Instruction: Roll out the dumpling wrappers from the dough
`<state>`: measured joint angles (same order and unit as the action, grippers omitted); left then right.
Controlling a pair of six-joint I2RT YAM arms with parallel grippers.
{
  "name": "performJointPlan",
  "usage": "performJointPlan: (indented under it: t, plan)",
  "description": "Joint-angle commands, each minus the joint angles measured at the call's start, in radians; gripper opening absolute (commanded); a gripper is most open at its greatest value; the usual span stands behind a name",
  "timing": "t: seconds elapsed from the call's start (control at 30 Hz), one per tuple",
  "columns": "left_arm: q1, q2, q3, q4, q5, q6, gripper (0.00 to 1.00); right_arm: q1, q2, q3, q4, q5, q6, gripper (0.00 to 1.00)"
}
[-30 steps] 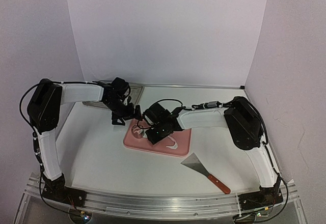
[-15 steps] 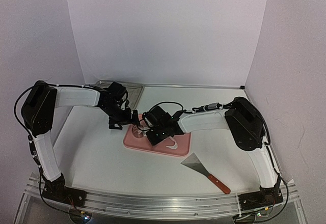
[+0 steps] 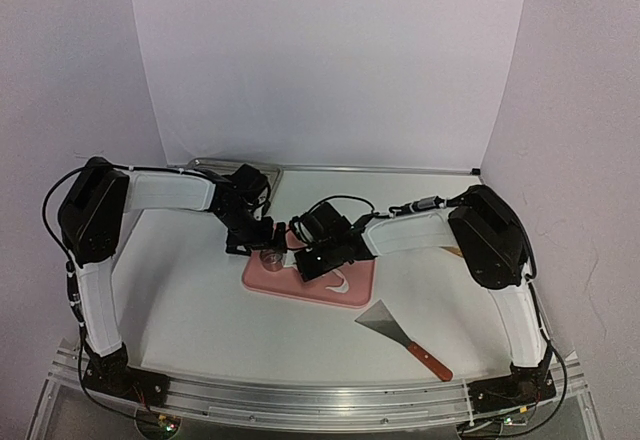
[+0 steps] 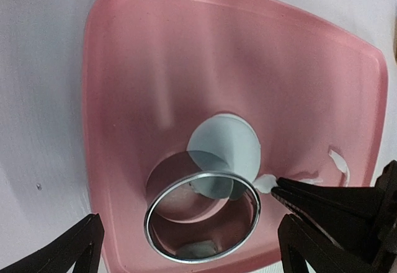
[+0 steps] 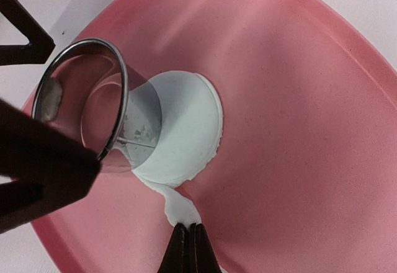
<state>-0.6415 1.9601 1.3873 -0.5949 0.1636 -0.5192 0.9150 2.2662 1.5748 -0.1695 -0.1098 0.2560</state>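
Where both arms meet: over pink rounded plastic board (image 4: 155,68), forearms reaching inward, wrists tipped down.
Left gripper (image 4: 189,221): spread wide, straddling see-through ring cutter with shiny metal rim, fingers clear of it.
Right gripper (image 5: 188,232): pinched shut on thin white dough tail (image 5: 177,205).
Dumpling wrapper (image 5: 186,130): round white disc flat on board, right against ring cutter, tail at its edge.

Left hand (image 4: 189,232) moved over ring cutter (image 5: 87,99); right hand (image 5: 186,229) closed.

Partly hidden
One edge of the dumpling wrapper (image 5: 186,124) shows through the see-through ring cutter; the pink board (image 5: 298,99) runs off the right wrist view.
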Motion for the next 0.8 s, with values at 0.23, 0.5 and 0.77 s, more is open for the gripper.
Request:
performJointPlan:
  t: [0.23,0.5,0.77]
  plan:
    - [-0.050,0.093,0.113,-0.090,-0.094,0.020,0.76,-0.003,0.019,-0.052,-0.128,-0.011,0.002,0.00]
    - [-0.050,0.121,0.122,-0.118,-0.120,0.006,0.57,-0.003,-0.022,-0.086,-0.130,-0.041,-0.021,0.00]
    - [-0.050,0.145,0.140,-0.132,-0.132,-0.001,0.55,0.002,-0.050,-0.116,-0.152,-0.125,-0.079,0.00]
